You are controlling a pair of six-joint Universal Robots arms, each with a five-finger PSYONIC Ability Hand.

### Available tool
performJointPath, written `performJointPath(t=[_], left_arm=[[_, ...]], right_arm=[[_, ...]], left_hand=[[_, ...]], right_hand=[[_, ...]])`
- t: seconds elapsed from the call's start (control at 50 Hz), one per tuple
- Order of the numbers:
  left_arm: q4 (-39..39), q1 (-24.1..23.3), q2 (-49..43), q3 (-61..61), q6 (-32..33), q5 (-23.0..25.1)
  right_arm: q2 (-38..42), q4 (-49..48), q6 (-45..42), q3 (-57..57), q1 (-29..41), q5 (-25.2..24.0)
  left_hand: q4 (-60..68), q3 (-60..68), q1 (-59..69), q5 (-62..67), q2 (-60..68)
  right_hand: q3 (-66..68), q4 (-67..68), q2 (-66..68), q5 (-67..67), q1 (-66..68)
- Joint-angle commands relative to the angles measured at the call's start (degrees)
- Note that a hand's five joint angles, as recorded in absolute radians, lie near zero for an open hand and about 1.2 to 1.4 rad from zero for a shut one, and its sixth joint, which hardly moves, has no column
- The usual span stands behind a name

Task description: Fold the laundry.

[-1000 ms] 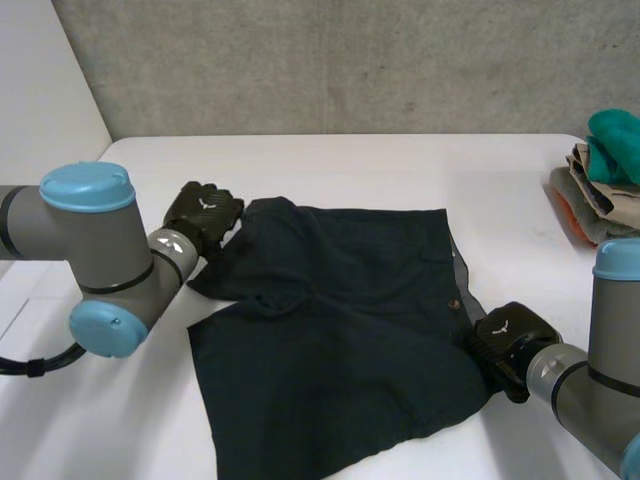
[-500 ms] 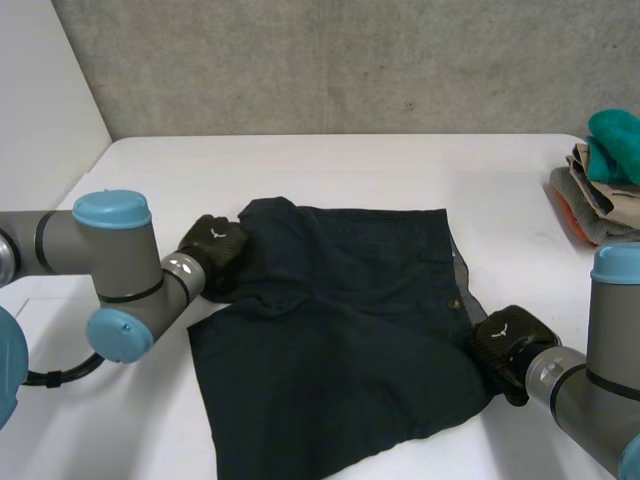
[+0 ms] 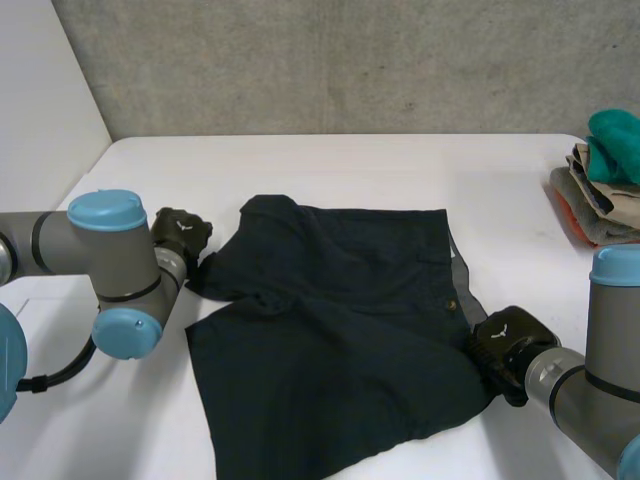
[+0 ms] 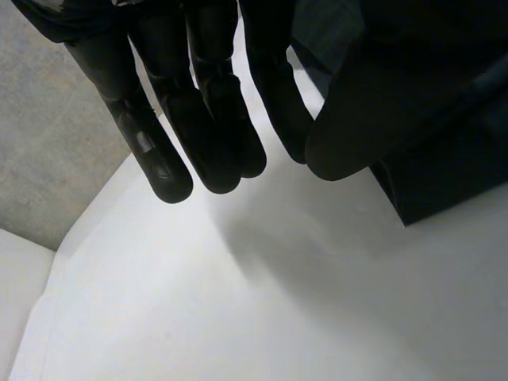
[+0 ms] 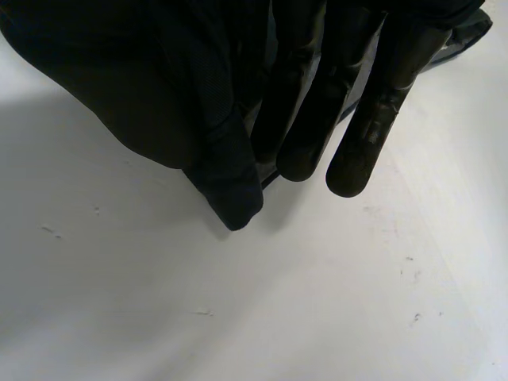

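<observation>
Left hand now off shorts (relaxed)

Left arm and right arm: thick grey cylinder joints, domed light-blue caps. Left hand and right hand: matte black, round-tipped fingers, small white mark on each back.

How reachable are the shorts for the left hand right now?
Probably yes. The left hand is open with straight fingers, just beside the left edge of the shorts. Only a strip of bare table lies between them, and nothing looks to be in the way.
</observation>
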Motion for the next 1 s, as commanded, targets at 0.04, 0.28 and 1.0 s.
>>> performJointPath(t=[0.04, 0.28, 1.0], left_arm=[[0.05, -0.38, 1.44, -1.46, -0.04, 0.88], [-0.04, -0.73, 16.8, -12.0, -4.08, 2.89], [-1.01, -20.49, 44.42, -54.37, -20.88, 13.45]], right_arm=[[-0.13, -1.87, 0.76, -0.17, 0.0, 0.03], [-0.31, -4.24, 6.82, -2.1, -0.53, -0.5], [2.24, -7.76, 27.75, -5.88, -0.7, -7.97]], left_hand=[[11.28, 11.93, 14.88, 13.35, 11.7], [-32.76, -32.11, -29.16, -30.69, -32.34], [-32.94, -32.29, -29.34, -30.86, -32.51]], right_hand=[[12.04, 11.79, 12.65, 12.62, 23.41], [12.04, 11.79, 12.65, 12.62, 23.41], [12.04, 11.79, 12.65, 12.62, 23.41]])
